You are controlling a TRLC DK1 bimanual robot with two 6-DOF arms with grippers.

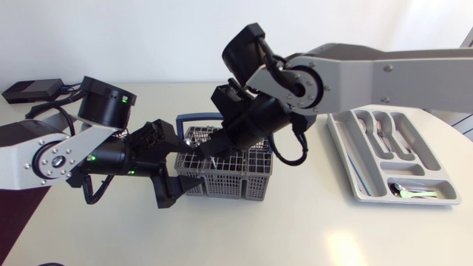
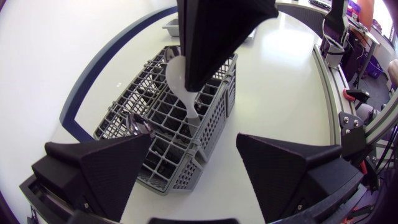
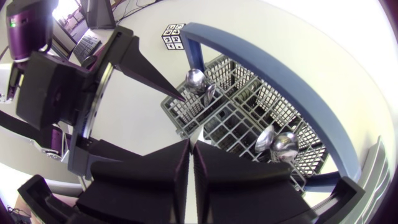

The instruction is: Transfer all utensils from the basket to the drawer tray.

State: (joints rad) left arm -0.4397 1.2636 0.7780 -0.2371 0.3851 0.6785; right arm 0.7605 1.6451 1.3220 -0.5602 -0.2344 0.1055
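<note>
One white spoon pinched in right tool, standing in basket.

No word, number or brand can be read anywhere. The one sign is a small white cube printed with black square-pattern markers. It sits on the pale surface, ahead of the right end effector and beyond the grey plastic mesh basket.
</note>
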